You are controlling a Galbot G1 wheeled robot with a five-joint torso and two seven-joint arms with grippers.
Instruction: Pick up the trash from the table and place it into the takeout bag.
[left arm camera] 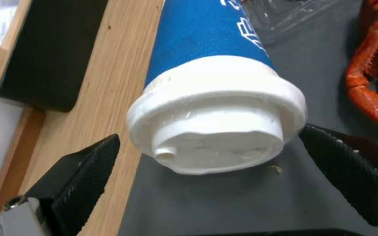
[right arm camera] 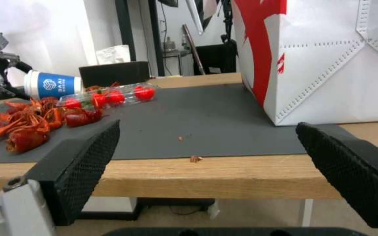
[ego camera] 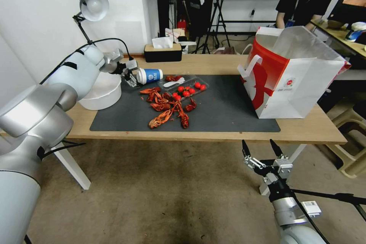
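A blue-and-white paper cup point(ego camera: 149, 75) point(left arm camera: 215, 98) point(right arm camera: 53, 85) lies on its side at the back left edge of the dark grey mat point(ego camera: 228, 110), white lid toward my left gripper point(ego camera: 131, 78) point(left arm camera: 206, 157). That gripper is open, its fingers on either side of the lid and apart from it. Red crayfish shells point(ego camera: 166, 108) point(right arm camera: 23, 121) are piled mid-mat beside a clear tray of red tomatoes point(ego camera: 187, 87) point(right arm camera: 110, 96). The takeout bag point(ego camera: 289, 72) point(right arm camera: 329, 55) stands upright at the table's right end. My right gripper point(ego camera: 263, 150) point(right arm camera: 206, 154) is held open in front of the table's front edge.
A white bowl and a lamp point(ego camera: 91, 5) stand at the table's left. A black tissue box point(ego camera: 163, 51) sits at the back edge. A person sits behind the bag. A beige stool point(ego camera: 352, 148) is right of the table point(ego camera: 312, 129).
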